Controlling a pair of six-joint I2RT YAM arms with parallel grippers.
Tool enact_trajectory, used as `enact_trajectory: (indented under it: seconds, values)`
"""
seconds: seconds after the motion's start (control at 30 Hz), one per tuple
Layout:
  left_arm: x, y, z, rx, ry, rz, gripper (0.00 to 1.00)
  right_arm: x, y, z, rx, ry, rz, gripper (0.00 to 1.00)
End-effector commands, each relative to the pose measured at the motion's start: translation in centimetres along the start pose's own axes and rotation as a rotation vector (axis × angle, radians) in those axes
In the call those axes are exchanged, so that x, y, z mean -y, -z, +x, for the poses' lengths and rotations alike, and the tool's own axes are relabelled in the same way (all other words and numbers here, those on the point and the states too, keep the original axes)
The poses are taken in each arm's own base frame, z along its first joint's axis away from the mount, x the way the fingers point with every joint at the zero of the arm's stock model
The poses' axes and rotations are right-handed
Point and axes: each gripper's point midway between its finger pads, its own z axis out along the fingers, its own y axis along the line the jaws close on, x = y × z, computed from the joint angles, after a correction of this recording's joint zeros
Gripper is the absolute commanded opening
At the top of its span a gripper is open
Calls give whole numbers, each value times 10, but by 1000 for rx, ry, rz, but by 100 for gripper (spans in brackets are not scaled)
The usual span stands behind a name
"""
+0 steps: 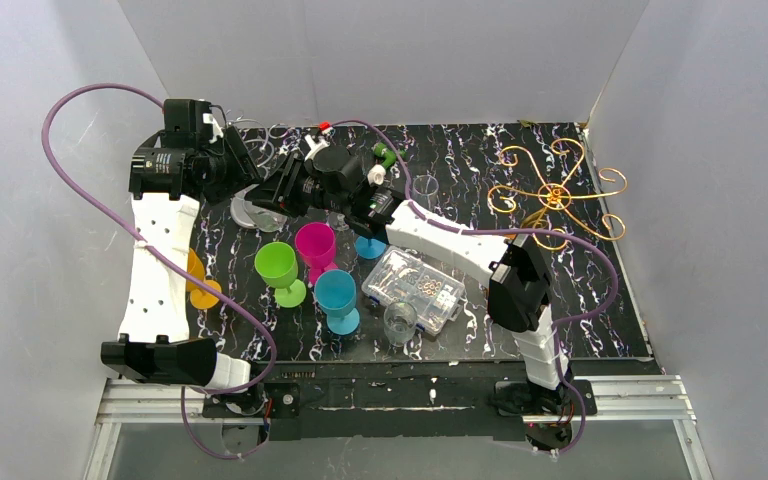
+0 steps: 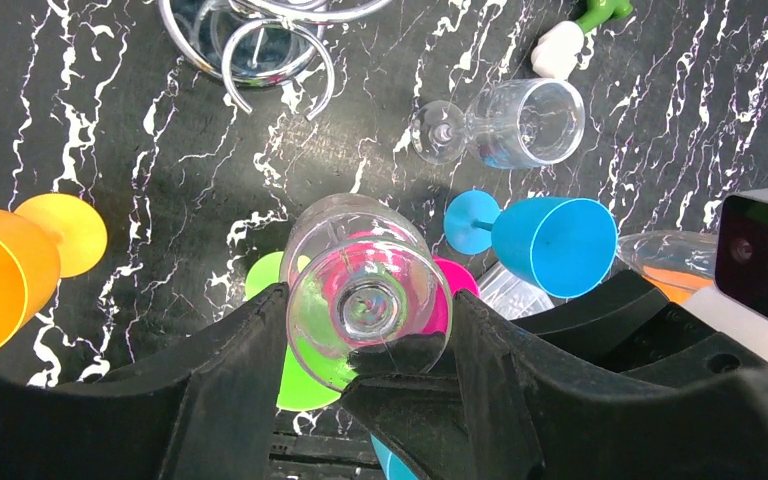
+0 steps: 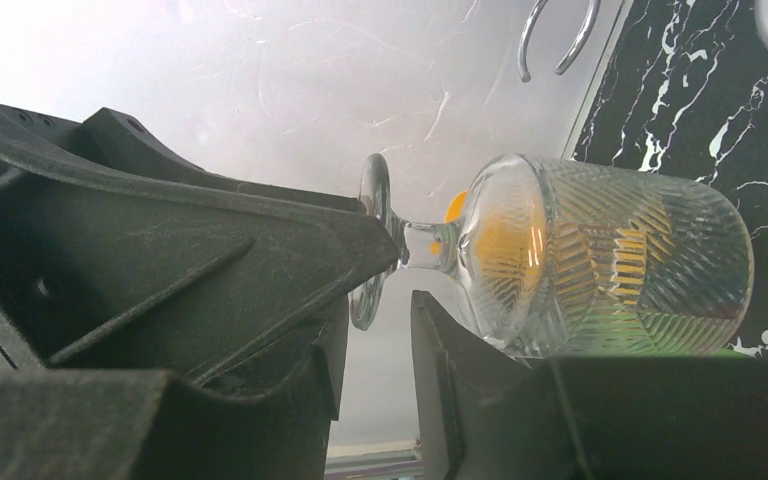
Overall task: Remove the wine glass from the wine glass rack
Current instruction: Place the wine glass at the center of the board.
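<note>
**Handover grip on the glass.** The left gripper [image 2: 370,312] clamps a clear wine glass [image 2: 365,262] by the rim of its foot. One finger presses each side of the disc, and the bowl points away past the fingertips.

The right gripper [image 3: 405,275] is partly open around the edge of the foot. One of its fingers is on the underside of the foot, its other finger sits apart beneath the stem, and the ribbed bowl extends beyond both tips.

The wine glass rack [image 1: 558,195], of silver curled wire, stands close behind both pairs of fingers. The glass is off it.

Beyond the left gripper's fingertips lie the silver wire rack [image 2: 260,40] and a second clear glass [image 2: 510,125]. An orange goblet [image 2: 0,280] sits outside one finger and a blue goblet [image 2: 550,245] outside the other, above the black marbled table [image 2: 160,150].
</note>
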Motion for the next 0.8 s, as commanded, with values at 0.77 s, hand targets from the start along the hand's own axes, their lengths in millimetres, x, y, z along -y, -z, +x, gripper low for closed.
enact_trajectory:
  seconds: [0.77]
  values:
    - [6, 8, 6, 32, -3, 26, 20, -28, 20, -55, 305, -51, -87, 35]
